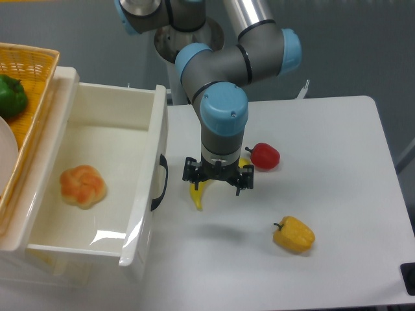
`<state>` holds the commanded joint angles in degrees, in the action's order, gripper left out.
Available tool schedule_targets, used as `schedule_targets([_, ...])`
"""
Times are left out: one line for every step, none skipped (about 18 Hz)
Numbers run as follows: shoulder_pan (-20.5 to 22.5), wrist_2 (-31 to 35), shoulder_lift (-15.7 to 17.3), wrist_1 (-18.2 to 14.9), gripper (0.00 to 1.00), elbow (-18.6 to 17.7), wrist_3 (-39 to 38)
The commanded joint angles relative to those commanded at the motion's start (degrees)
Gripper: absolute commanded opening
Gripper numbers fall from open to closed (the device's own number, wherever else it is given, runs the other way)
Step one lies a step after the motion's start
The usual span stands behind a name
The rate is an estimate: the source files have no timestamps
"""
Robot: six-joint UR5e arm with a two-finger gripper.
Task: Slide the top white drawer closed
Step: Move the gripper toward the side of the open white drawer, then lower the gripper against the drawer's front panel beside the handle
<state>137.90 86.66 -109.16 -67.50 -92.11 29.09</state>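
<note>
The top white drawer [97,139] is pulled far out to the right, its inside in full view from above. An orange-pink bun-like item [82,186] lies inside it. The curved black handle [159,183] is on the drawer's front, facing right. My gripper [218,181] hangs above the table to the right of the handle, a short way off, not touching it. Its fingers point down and are seen from above, with a wide gap between them. A yellow banana [198,194] lies on the table just under it.
A yellow woven basket [29,71] with a green pepper [11,96] sits on the cabinet top at left. A red pepper [264,156] and a yellow pepper [294,234] lie on the white table [337,162] to the right.
</note>
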Motion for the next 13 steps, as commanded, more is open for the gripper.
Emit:
schedule_targets([0.09,0.00,-0.09,0.00,1.00,0.00,-0.09])
schedule_targets([0.09,-0.09,-0.26,0.00,1.00,0.00,-0.26])
schedule_targets([0.09,-0.35,-0.44,-0.09,1.00,0.00,-0.44])
schedule_targets([0.00,-0.44,-0.61,-0.17,1.00,-0.17,-0.87])
schedule_targets([0.00,-1.14,-1.14,-0.35,1.00,-0.26,-1.40])
schedule_targets([0.09,-2.45,-1.49,-0.35,1.00,-0.61,-1.67])
schedule_targets([0.18,-3.77,-1.93,-0.35,1.00,-0.70,-1.67])
schedule_targets([0.09,-4.48,-2.28,-0.35,1.00,-0.70,-2.19])
schedule_targets([0.00,-4.57,-2.55,-0.35,1.00,-0.79,-3.15])
schedule_targets([0.00,-4.66,-2.72,-0.26,1.00,-0.79,-3.69])
schedule_targets([0.00,-4.75,-2.81,-0.26,1.00,-0.79,-3.69])
schedule_targets([0.00,-5.01,-2.99,-0.35,1.00,-0.79,-3.87])
schedule_targets([0.00,-5.62,-3.08,-0.26,1.00,-0.79,-3.87])
